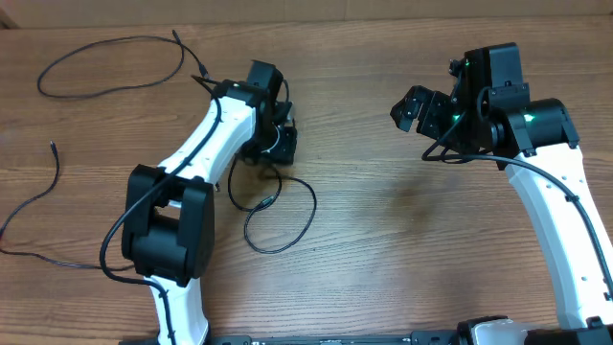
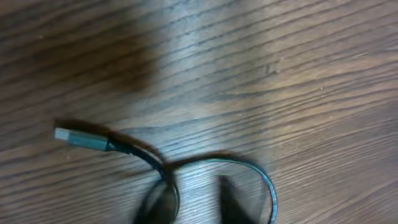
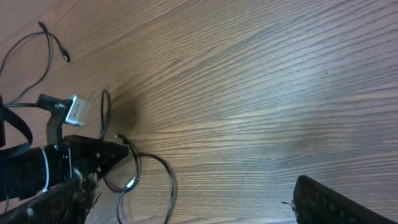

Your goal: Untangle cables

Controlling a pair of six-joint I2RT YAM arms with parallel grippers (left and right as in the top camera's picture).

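Three thin black cables lie apart on the wooden table. One cable [image 1: 280, 213] forms a loop just below my left gripper [image 1: 276, 144]. In the left wrist view its silver plug [image 2: 78, 138] lies to the left and its strand [image 2: 268, 186] curves round my blurred fingertips [image 2: 230, 202]. One strand runs along the left fingertip. My left gripper [image 2: 198, 205] shows bare wood in a narrow gap. My right gripper [image 1: 412, 107] hangs wide open over bare table, far from any cable. From the right wrist view the same loop [image 3: 171, 186] shows beside the left arm.
A second cable [image 1: 115, 62] curls at the back left, and a third [image 1: 29, 216] trails along the left edge. The left arm's white link [image 1: 196, 144] crosses the table's left half. The table's back edge [image 1: 306, 21] runs along the top.
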